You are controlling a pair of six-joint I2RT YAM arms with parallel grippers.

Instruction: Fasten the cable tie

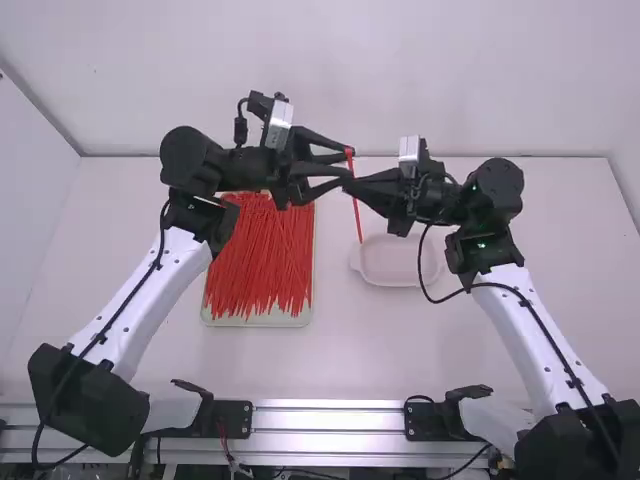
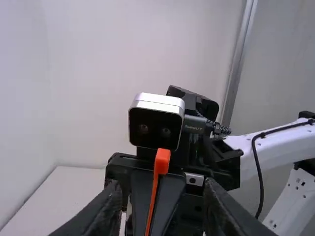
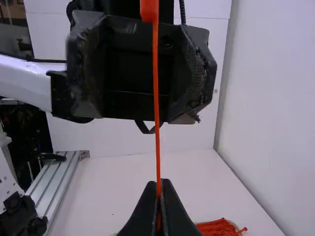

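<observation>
Thin red plastic cable tie (image 3: 156, 123) is being gripped upright by closed black right claw (image 3: 158, 191); black left claw (image 1: 347, 165) is being held open around it.

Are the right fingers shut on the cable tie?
Yes, the right fingers are pressed together around the red cable tie.

Matte white flat table (image 1: 400, 340), enclosed by plain white panel walls: a far wall (image 1: 420, 70) spans the back and a left side wall (image 1: 25, 200) meets it at the far left corner, all evenly lit with only soft shadows. A silver ribbed aluminium rail (image 1: 330, 408) runs left to right along the table's near edge. On the right side, nearer the front, a pale upright strip (image 2: 241, 59) joins two wall panels.
</observation>
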